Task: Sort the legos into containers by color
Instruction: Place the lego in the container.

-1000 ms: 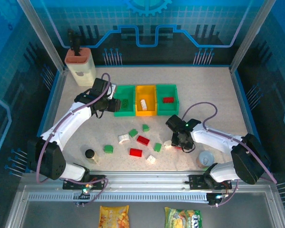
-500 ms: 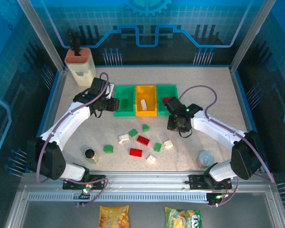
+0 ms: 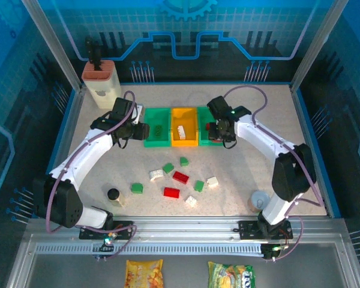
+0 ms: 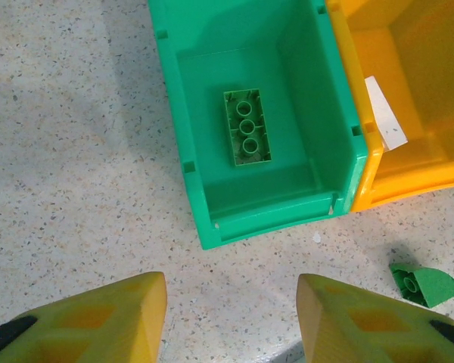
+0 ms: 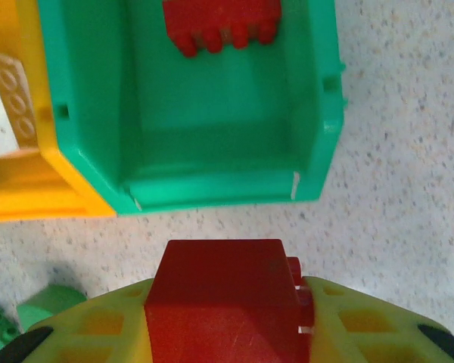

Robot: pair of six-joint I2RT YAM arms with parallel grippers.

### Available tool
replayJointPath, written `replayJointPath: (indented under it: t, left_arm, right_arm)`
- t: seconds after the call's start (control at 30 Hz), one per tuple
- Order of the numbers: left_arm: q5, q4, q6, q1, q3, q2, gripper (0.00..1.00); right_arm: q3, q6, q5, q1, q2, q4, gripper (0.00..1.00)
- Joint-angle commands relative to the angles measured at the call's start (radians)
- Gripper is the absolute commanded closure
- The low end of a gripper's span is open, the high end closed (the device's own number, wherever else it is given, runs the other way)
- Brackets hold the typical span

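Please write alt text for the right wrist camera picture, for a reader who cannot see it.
The right gripper holds a red lego brick over the table, just short of the near wall of a green bin that contains a second red brick. To the left, a joined orange-yellow bin holds a white brick.

Bare strip of table between containers and scattered legos
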Motion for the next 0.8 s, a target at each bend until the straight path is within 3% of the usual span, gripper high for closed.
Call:
replayJointPath:
  t: [0.0,0.37,0.77]
  left_arm:
    - [0.016,0.013,0.014,0.01,-0.016,-0.033,0.5]
    - [0.017,0.009,0.014,0.016,-0.019,-0.034,0.5]
    - [0.017,0.01,0.014,0.017,-0.02,-0.038,0.5]
  right_arm:
    - [0.079,-0.039,-0.018,-0.019,0.064,-0.023,0.61]
    - [0.276,-0.068,-0.029,-0.059,0.273,-0.058,0.61]
    - [0.371,-0.093,-0.07,-0.092,0.422,-0.058,0.6]
